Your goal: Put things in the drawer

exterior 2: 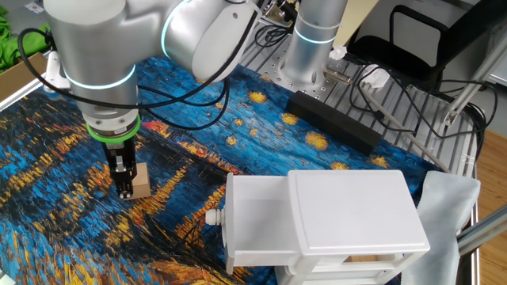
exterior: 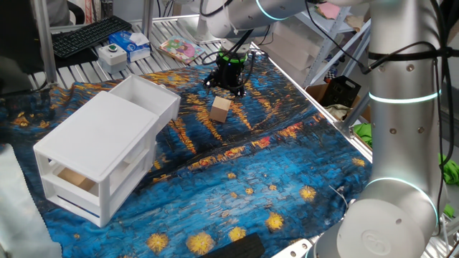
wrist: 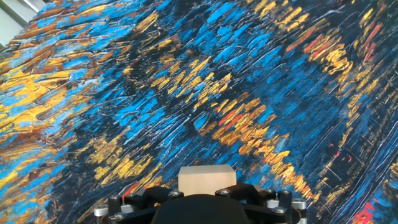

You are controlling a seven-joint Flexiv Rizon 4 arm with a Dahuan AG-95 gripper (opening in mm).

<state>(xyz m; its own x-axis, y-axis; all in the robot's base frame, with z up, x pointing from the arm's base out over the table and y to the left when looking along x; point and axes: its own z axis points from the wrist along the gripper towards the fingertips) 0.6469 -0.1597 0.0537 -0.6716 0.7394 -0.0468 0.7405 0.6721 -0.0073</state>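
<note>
A pale tan wooden block point(exterior: 220, 109) stands on the painted blue and yellow cloth, right of the white cabinet point(exterior: 93, 143). The cabinet's upper drawer point(exterior: 143, 92) is pulled out toward the block, and I see nothing inside it point(exterior 2: 253, 214). My gripper point(exterior: 226, 86) hangs low just beyond the block with its black fingers spread and nothing between them. In the other fixed view the gripper point(exterior 2: 124, 187) stands right beside the block point(exterior 2: 141, 187). The hand view shows the block point(wrist: 207, 180) just ahead of the hand; the fingertips are at the bottom edge.
Something tan point(exterior: 75, 179) shows inside the cabinet's lower level. A pink-patterned packet point(exterior: 179, 49), a blue and white box point(exterior: 133, 43) and a keyboard point(exterior: 90, 34) lie at the back. A black bar point(exterior 2: 333, 120) lies near the arm's base point(exterior 2: 313, 47).
</note>
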